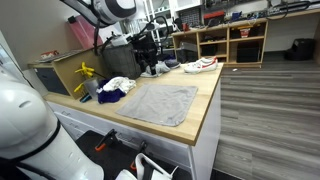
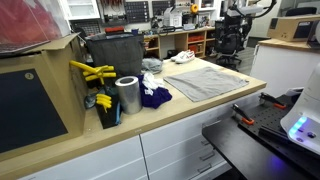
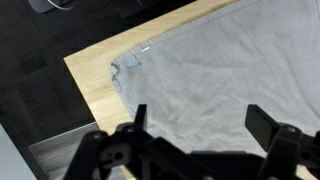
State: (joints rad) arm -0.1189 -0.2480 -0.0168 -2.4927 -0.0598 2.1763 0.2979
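The hand hangs open directly above the grey towel, whose tagged corner lies toward the surface edge.

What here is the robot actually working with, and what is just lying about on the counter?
Working with:
- gripper, open, above the cloth
- grey cloth, spread flat on the wooden counter

Lying about:
- white and dark blue cloth heap
- metal can
- yellow tool
- black bin
- white shoe
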